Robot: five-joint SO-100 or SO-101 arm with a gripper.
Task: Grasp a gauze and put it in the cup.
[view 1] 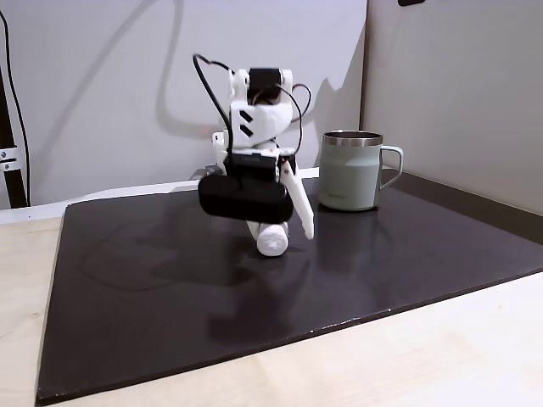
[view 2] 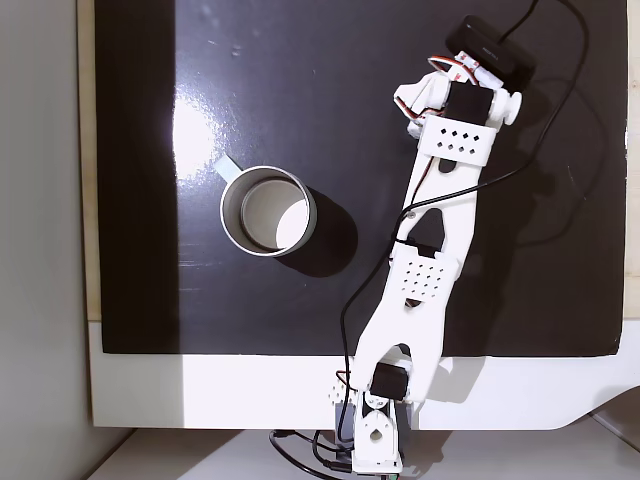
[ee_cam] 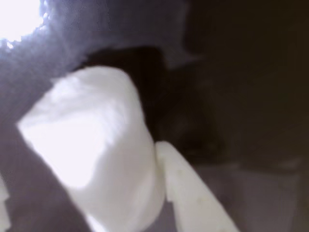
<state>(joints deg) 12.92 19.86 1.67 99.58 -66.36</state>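
- White gauze (view 1: 272,241), a soft roll, sits between the closing jaws of the gripper (view 1: 284,233), low over the dark mat (view 1: 153,280); in a fixed view its round end faces the camera and looks to be just clear of the surface, though contact cannot be ruled out.
- The wrist view shows the roll (ee_cam: 101,154) filling the left of the picture, one pale finger (ee_cam: 193,193) pressed against its side, the jaws still closing on the roll.
- The sage-green cup (view 1: 349,171) stands upright to the right of the arm in that fixed view, handle turned away from it, well apart from the gauze.
- Seen from above, the cup (view 2: 232,226) gapes open and appears empty, left of the outstretched arm (view 2: 430,260).
- The grip across the roll's side seems chosen so that it can go into the cup end first.
- By my reckoning the grasp is still being made; lifting above the steel rim and carrying across comes next.
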